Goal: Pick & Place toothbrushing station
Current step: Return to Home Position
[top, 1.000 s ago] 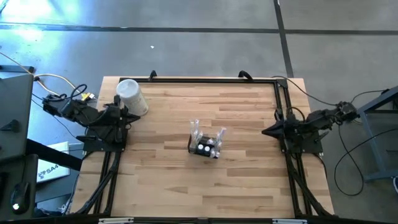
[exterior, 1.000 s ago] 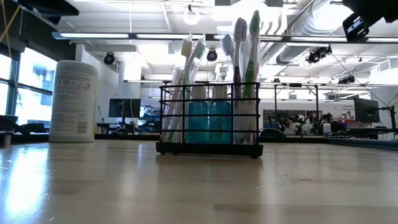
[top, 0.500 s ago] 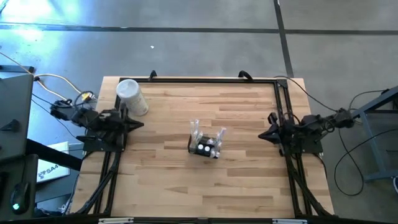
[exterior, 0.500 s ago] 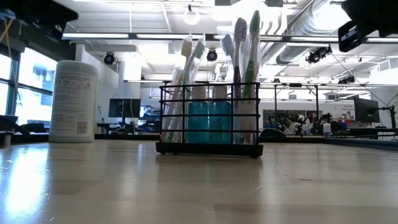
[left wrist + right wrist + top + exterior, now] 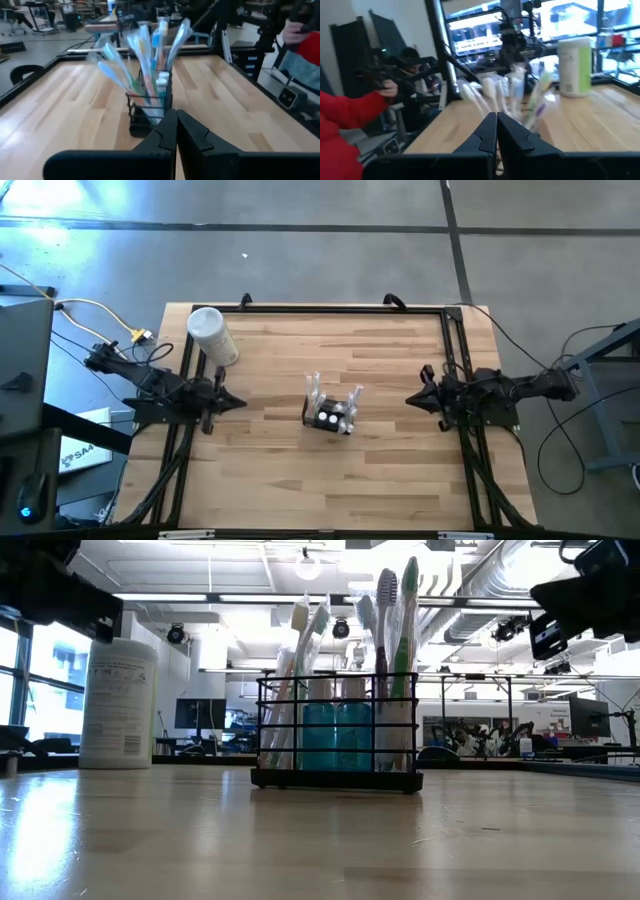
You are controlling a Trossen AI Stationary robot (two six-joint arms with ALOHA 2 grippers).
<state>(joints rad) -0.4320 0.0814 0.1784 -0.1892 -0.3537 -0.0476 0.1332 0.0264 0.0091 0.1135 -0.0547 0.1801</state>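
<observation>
Left gripper (image 5: 176, 112) has its pinched-together fingertips right over the near bottom edge of the toothbrushing station (image 5: 142, 115), so that bit's hidden, and the toothbrushes (image 5: 150, 50) poking up ahead of it are fuzzy. It's worse from the right gripper (image 5: 496, 116): brushes just past its tips are smeared streaks, colours only partly readable, station body blocked by the fingers. Low cam crops both arms at the top edge, and the left arm (image 5: 45, 585) clips the white container (image 5: 118, 700) lid. A person's red sleeve (image 5: 340, 117) off beside the right gripper runs out of frame
</observation>
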